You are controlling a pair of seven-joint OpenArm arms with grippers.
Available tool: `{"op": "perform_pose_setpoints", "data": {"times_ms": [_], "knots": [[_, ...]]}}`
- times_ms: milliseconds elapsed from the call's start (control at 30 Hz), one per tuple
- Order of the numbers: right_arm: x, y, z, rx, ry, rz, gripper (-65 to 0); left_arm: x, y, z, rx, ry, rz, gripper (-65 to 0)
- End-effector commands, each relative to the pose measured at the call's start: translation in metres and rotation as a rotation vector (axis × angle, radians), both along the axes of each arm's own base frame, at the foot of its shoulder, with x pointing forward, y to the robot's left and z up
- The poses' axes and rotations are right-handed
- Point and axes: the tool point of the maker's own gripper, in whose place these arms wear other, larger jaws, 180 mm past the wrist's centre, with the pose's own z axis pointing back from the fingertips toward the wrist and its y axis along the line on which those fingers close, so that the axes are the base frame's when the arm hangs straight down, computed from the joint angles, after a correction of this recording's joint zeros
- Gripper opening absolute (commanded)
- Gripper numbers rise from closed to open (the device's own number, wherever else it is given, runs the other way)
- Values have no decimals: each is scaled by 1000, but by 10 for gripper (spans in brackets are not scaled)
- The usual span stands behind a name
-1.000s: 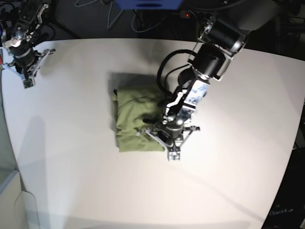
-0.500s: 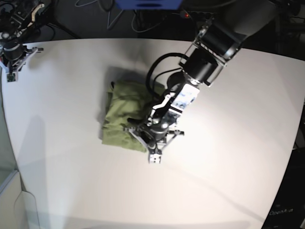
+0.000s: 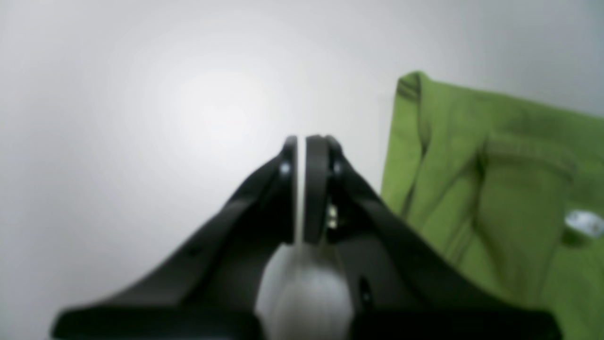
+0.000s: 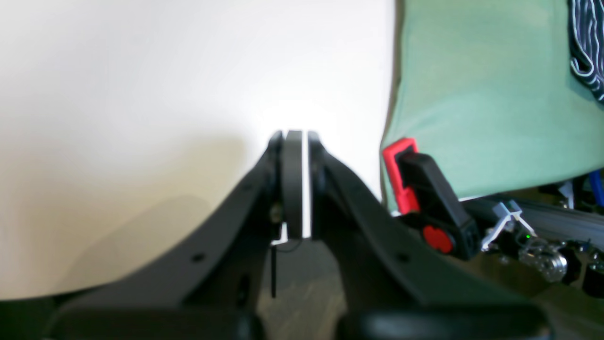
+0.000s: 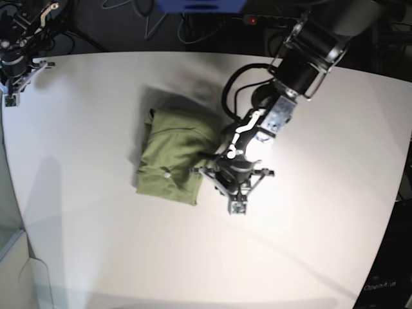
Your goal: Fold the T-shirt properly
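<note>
T-shirt: the olive-green T-shirt (image 5: 170,158) lies folded into a compact, slightly skewed rectangle left of the middle of the white table (image 5: 96,244); edges wrinkly, layered folds showing along its upper left side; a small pale tag sits on its top surface

Left gripper: and there's the left gripper (image 5: 237,206), pointing down at the table just beside the T-shirt's lower right corner; in the left wrist view the fingers (image 3: 315,189) are pressed together with only a sliver of light between them; nothing between them; the green cloth sits off to one side of the fingertips, not in them

Left arm: it reaches in from the far edge of the table, its wrist above the T-shirt's right edge in the base view

Right gripper: over at the far left corner of the table, the right gripper (image 5: 9,100) is well apart from the T-shirt; the right wrist view shows its fingers (image 4: 293,189) closed up tight, empty, above the table edge; beside it a red-and-black clamp (image 4: 424,198) and a pale green sheet (image 4: 481,94)
</note>
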Motion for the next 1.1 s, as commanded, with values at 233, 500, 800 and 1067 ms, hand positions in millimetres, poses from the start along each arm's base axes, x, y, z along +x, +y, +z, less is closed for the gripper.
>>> {"op": "perform_pose_setpoints", "data": {"times_ms": [233, 500, 800, 1067], "knots": [[-15, -21, 17, -56, -29, -30, -650, -44, 49, 50, -87, -7, 57, -627], [-62, -27, 18, -69, -63, -84, -650, -141, 96, 58, -78, 108, 92, -627], [-111, -33, 24, -94, -96, -174, -650, -223, 125, 19, -27, 285, 154, -627], [-164, -49, 7, -70, -62, -321, -650, -284, 128, -2, -2, 399, 155, -627]]}}
